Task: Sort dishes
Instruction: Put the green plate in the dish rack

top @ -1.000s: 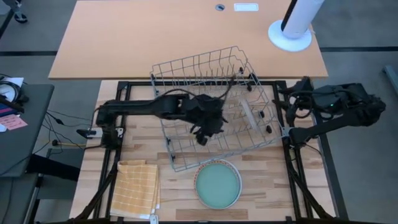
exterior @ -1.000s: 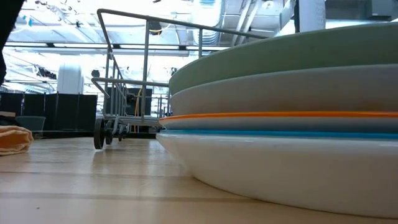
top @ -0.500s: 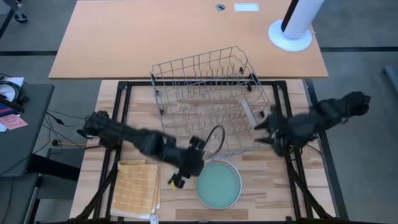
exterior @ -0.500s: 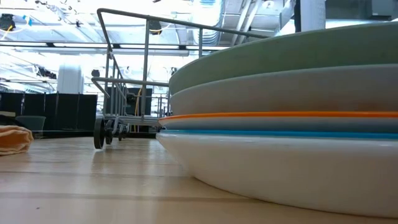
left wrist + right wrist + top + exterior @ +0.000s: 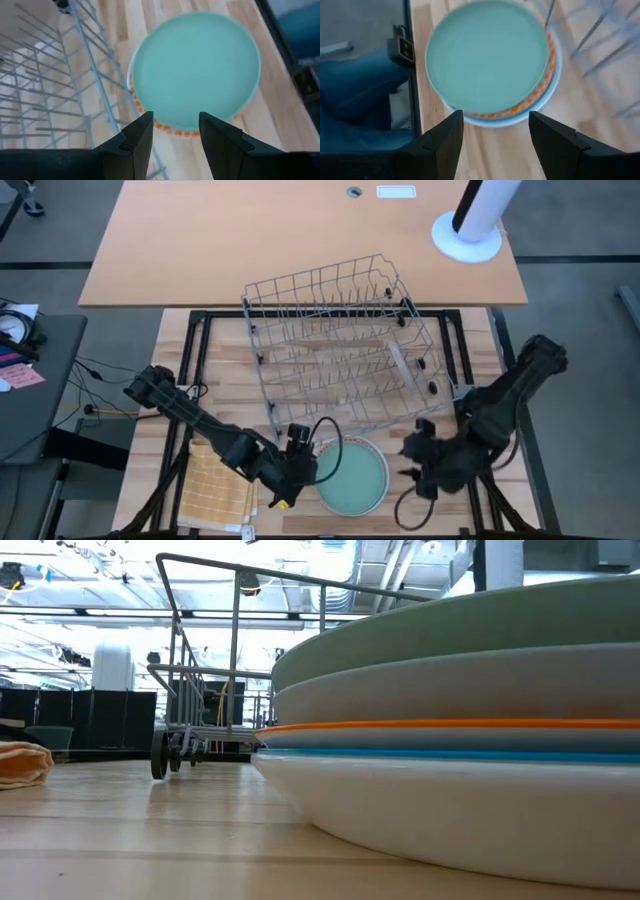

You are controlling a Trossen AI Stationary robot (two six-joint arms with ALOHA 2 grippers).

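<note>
Both pincers are released and hold nothing: the left gripper (image 5: 297, 467) sits low just beside the near-left edge of the stack of plates (image 5: 351, 476), and the right gripper (image 5: 417, 465) sits just beside its right edge, fingers spread in each wrist view with the stack framed between them. Plates are piled on the wooden table (image 5: 420, 510) just in front of the wire rack (image 5: 340, 345), a pale teal-green plate (image 5: 195, 67) on top. From table height, the pile shows a green plate uppermost, a grey one beneath it, an orange-rimmed one, a blue-edged one and a white plate at the base. No plate stands visibly in the rack, whose slots look bare from above. Judged from this, sorting has not produced any visible result; the whole pile remains to be dealt with. As to pose, the left arm reaches diagonally across the table front, passing the yellow checked cloth (image 5: 220, 485), wrist turned toward the stack. The right arm folds back from the table's right side, forearm angled down, wrist pointing left at the pile. Neither gripper touches a plate, as far as can be seen.
</note>
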